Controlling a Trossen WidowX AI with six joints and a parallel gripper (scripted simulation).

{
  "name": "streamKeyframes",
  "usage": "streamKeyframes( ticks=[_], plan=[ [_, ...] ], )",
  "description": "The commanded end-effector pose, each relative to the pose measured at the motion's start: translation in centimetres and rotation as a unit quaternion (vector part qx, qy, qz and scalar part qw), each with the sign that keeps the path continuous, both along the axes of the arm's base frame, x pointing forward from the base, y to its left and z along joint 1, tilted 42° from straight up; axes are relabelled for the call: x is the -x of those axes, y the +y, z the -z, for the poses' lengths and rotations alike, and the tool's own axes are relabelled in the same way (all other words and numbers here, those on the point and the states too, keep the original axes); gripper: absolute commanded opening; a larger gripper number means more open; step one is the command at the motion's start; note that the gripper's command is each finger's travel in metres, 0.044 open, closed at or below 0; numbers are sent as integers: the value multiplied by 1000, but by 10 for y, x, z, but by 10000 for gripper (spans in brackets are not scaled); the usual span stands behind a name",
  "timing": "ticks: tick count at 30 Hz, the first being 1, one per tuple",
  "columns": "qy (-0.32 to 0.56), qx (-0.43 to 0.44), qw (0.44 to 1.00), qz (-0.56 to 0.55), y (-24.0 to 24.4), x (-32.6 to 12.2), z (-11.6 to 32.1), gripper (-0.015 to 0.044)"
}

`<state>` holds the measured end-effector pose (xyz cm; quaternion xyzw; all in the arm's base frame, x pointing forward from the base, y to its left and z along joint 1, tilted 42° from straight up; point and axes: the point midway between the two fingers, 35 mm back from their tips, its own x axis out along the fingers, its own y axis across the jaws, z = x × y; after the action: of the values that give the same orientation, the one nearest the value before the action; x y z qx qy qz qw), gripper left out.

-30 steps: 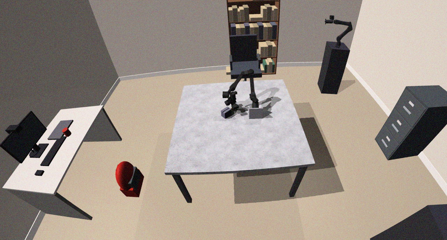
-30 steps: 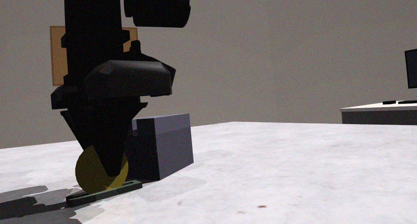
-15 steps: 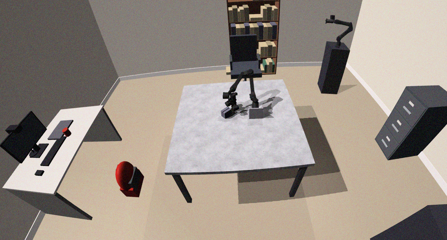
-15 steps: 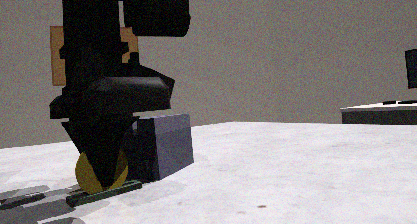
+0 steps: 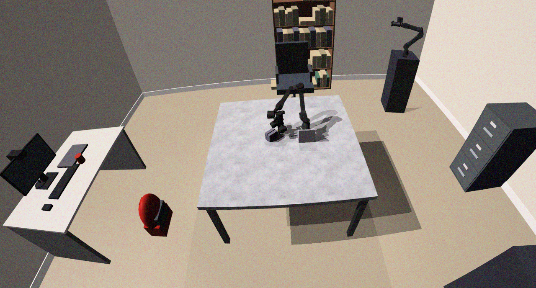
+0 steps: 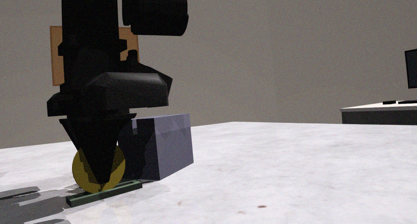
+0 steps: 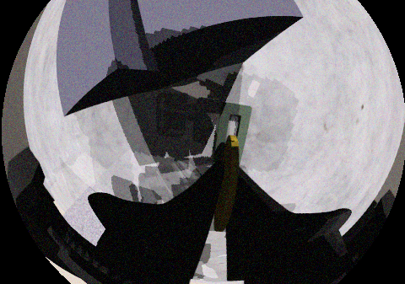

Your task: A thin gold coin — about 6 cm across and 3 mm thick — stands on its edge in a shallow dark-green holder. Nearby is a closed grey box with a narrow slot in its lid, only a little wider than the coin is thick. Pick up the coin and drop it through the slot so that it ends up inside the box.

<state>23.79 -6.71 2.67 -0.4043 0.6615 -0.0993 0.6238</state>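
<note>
Room clutter around my workstation

From the top view I see a marble-grey table (image 5: 284, 181), with a bookshelf (image 5: 304, 35) and a dark chair (image 5: 292, 67) behind it. At left a white desk (image 5: 56, 196) carries a monitor (image 5: 26, 166) and a keyboard (image 5: 63, 181); a red object (image 5: 150, 209) sits on the floor between desk and table. At right stand a grey filing cabinet (image 5: 494, 145) and a dark pedestal (image 5: 399, 80) bearing a second arm (image 5: 410, 33).
</note>
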Motion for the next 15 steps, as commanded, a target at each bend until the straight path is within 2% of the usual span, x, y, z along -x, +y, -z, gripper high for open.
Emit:
streamKeyframes(
  ticks=[1,15],
  plan=[
    [-5,-2,1000,0,7,-3,-7,0],
    [-5,-5,1000,0,31,-2,-31,0]
  ],
)
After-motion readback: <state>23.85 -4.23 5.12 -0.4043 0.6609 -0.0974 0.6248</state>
